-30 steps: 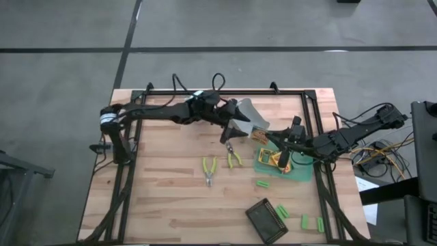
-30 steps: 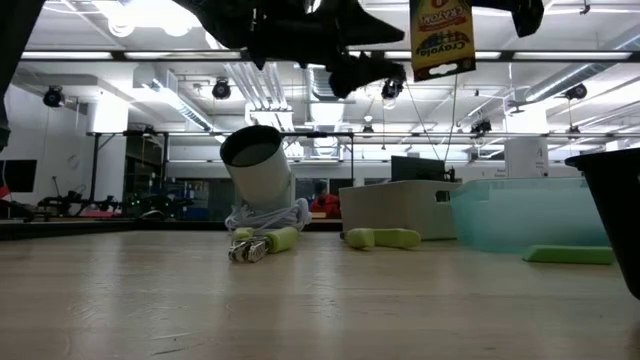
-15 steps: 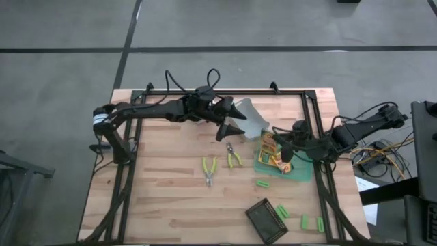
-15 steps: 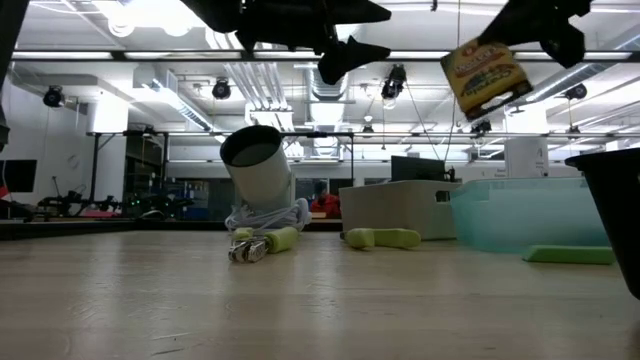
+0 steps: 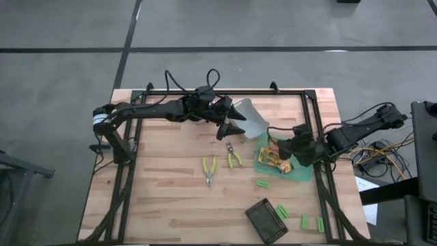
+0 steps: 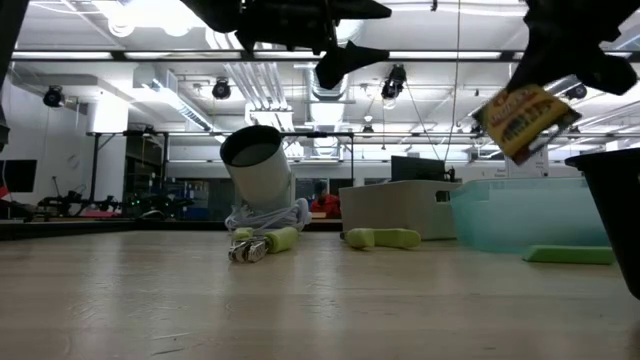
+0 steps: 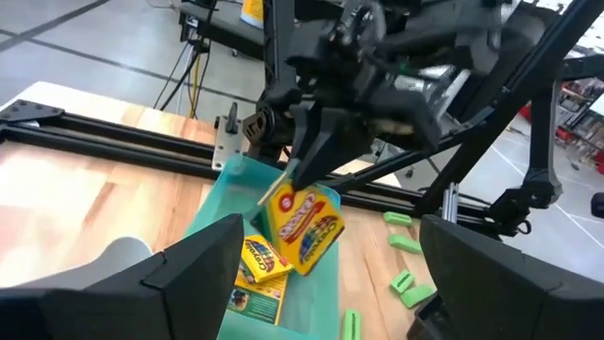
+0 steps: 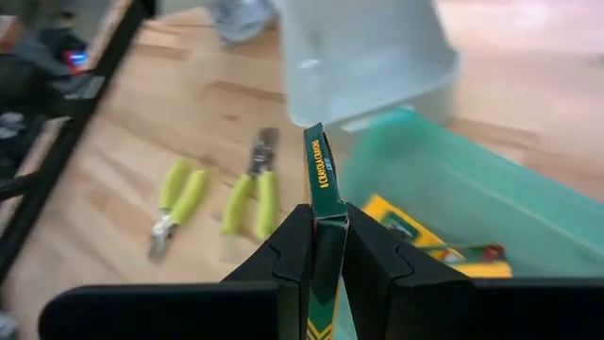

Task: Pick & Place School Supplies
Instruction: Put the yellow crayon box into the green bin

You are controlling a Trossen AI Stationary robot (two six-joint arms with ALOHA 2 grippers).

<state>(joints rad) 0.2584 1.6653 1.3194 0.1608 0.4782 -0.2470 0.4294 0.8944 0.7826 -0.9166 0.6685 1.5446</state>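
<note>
Item: yellow crayon pack (image 7: 300, 229), held edge-on between the fingers of the right pincer (image 8: 321, 247), which is clamped on its broad faces; position, in the air over the green bin (image 5: 298, 174) at the right of the desk (image 5: 157, 198), tilted in the low view. Two more yellow packs (image 7: 257, 266) already lie in the bin's floor. Handling judgement: a small card box, light and fairly stiff across its faces but liable to crush at the edges under a hard squeeze; printed surface likely a little slick, so a grip across the broad faces, as now, seems soundest. A release from low over the bin should do, since the pack probably lands flat without bouncing. Left pincer (image 5: 232, 127): spread wide, holding nothing, hovering near the clear grey bin (image 5: 251, 117) at the back of the desk. Remaining on the desk: two yellow-handled scissor-like tools (image 5: 209, 169), side by side near the middle, hard and thin, best taken across the handles; small green blocks (image 5: 263, 183) scattered toward the front right, light and rigid, needing a narrow pinch; a dark tray (image 5: 265, 219) at the front, two blocks just beside it.
</note>
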